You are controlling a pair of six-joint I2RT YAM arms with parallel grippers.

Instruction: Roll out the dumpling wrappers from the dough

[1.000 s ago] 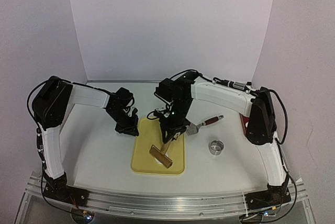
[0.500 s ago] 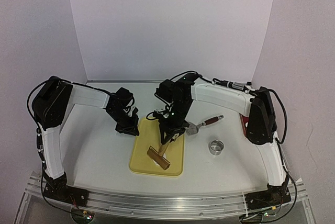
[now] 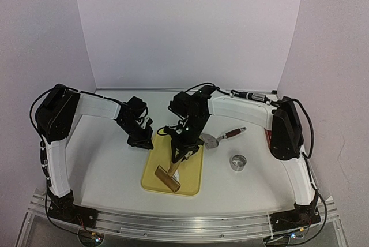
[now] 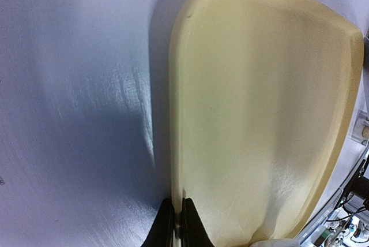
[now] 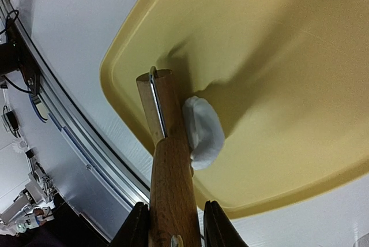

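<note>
A yellow tray (image 3: 193, 173) lies mid-table. My left gripper (image 3: 141, 141) is shut on the rim at its far left corner; in the left wrist view the fingers (image 4: 190, 232) pinch the tray's (image 4: 259, 114) edge. My right gripper (image 3: 182, 152) is shut on the handle of a wooden rolling pin (image 3: 167, 179), whose roller rests near the tray's front edge. In the right wrist view the rolling pin (image 5: 172, 183) sits against a thick white dough lump (image 5: 203, 133) on the tray (image 5: 277, 56). No flat round dumpling wrappers are in view.
A spatula with a dark red handle (image 3: 223, 137) lies to the right of the tray. A metal ring cutter (image 3: 237, 162) stands nearer, to the right. A red object (image 3: 268, 137) lies partly hidden behind the right arm. The table's metal rail runs along the front.
My right gripper has moved toward the near left, carrying the rolling pin toward the tray's front edge. The left gripper has stayed on the rim.
</note>
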